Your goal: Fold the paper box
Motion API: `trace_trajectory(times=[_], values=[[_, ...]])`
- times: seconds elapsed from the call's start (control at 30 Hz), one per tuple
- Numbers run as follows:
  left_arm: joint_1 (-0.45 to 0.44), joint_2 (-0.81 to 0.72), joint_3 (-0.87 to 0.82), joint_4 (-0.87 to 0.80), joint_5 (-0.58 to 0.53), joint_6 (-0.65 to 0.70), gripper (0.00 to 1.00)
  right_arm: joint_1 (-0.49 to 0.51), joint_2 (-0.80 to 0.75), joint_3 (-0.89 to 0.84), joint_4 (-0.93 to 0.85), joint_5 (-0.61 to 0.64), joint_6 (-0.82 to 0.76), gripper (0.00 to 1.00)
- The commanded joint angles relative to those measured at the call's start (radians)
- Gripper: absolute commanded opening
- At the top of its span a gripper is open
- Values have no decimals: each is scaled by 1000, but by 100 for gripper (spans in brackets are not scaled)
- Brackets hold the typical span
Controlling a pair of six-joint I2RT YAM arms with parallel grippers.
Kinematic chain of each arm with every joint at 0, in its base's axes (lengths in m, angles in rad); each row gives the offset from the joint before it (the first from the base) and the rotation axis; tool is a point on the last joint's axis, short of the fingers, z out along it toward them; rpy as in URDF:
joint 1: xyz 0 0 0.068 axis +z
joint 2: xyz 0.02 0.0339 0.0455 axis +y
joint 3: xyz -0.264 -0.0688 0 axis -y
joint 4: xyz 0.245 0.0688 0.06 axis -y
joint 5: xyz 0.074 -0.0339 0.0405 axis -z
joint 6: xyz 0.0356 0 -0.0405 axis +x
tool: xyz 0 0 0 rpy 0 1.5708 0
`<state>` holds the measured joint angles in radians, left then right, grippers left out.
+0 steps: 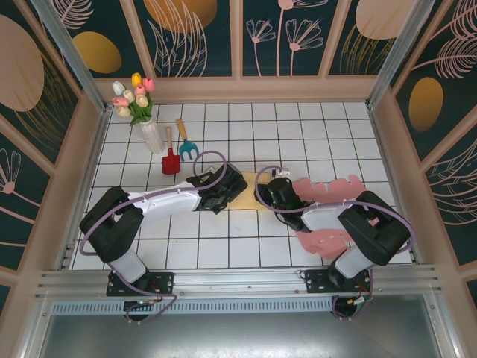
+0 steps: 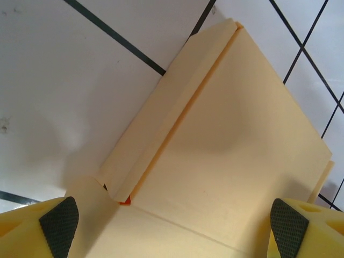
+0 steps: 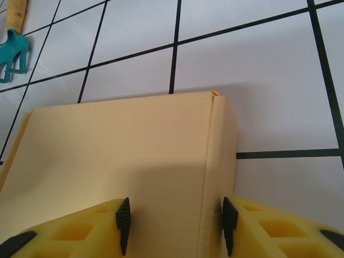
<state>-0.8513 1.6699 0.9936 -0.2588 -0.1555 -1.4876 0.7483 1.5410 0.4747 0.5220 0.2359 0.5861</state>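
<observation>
The cream paper box [image 1: 250, 195] lies on the white tiled table between my two grippers. My left gripper [image 1: 227, 190] reaches it from the left. In the left wrist view the box [image 2: 226, 134] shows a flat panel with a long narrow flap folded up along its left edge, and the left gripper [image 2: 174, 228] stands wide open over it with nothing pinched. My right gripper [image 1: 270, 192] comes in from the right. In the right wrist view its jaws [image 3: 176, 228] stand apart over the box [image 3: 118, 145], the right pad [image 3: 228, 223] beside the folded side wall.
Pink paper pieces [image 1: 328, 188] lie under and beside the right arm. At the back left stand a white vase of tulips [image 1: 149, 127], a red shovel [image 1: 171, 156] and a teal rake [image 1: 186, 145], the rake also showing in the right wrist view. Panel walls enclose the table.
</observation>
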Motion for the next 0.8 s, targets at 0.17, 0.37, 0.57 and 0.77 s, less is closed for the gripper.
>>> trace_trajectory(times=[0.17,0.37,0.57,0.77], values=[[-23,33,51,-49,31,-31,92,6,41,-36,-8,1,18,49],[-23,37,59,-61,5,-35,89,9,57,-41,12,-10,25,49],[-22,80,58,-69,-22,-34,88,12,55,-50,16,-9,24,49],[-22,90,59,-72,-32,-38,87,11,48,-60,19,-9,23,49]])
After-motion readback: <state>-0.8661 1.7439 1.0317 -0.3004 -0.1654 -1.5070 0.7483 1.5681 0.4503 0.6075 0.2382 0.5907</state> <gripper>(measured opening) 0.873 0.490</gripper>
